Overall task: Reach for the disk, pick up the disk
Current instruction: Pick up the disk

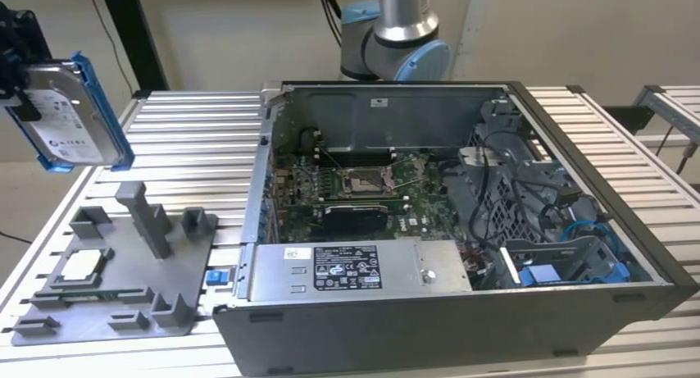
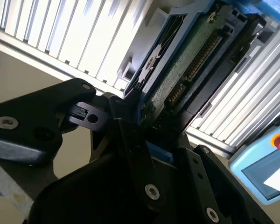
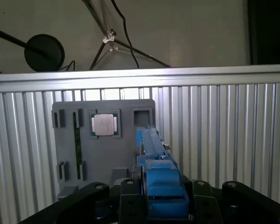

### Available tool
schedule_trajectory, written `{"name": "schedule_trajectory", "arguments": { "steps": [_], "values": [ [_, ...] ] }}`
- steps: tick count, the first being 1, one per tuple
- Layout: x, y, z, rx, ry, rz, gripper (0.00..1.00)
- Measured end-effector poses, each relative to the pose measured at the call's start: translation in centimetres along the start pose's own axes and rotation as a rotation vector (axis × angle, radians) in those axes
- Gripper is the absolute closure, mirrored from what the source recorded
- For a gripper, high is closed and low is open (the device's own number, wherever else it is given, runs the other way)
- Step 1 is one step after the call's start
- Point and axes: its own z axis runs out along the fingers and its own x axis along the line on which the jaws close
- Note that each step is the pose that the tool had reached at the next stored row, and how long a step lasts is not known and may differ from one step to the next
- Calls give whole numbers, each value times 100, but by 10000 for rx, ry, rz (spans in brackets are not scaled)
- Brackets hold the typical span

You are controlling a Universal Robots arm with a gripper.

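Exterior view: the hand [image 1: 18, 83] is gripping the disk [image 1: 72, 116] at the exterior view's left edge and holding it in the air, raised clear of the counter [image 1: 197, 132]. The disk is hanging near upright and slightly tilted. Its white-labelled silver face is facing the camera, with blue rails running along its long edges. Lower in this view, a grey fixture plate [image 1: 120, 288] is lying on the counter, and a small square silver chip [image 1: 82, 267] is sitting in one of its pockets. An open computer case [image 1: 460, 230] is standing just beside the plate, toward the exterior view's right. The arm's base [image 1: 394, 42] is standing behind the case.

In the second wrist view, black fingers [image 2: 133, 144] are pressing tight against the disk [image 2: 186, 70], whose green circuit-board side is showing. In the first wrist view, the disk [image 3: 161, 182] is sitting edge-on, its blue rail clamped between the fingers. The fixture plate [image 3: 105, 149] and chip [image 3: 104, 125] are lying beyond it.
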Motion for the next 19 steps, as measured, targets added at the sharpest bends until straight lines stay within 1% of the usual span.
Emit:
{"name": "schedule_trajectory", "arguments": {
  "steps": [5, 11, 19],
  "values": [
    [-4, -2, -87, 12, -1, 1, 100],
    [-8, -7, -220, 12, -1, 1, 100],
    [-13, -13, -368, 13, -1, 1, 100]
  ]
}}
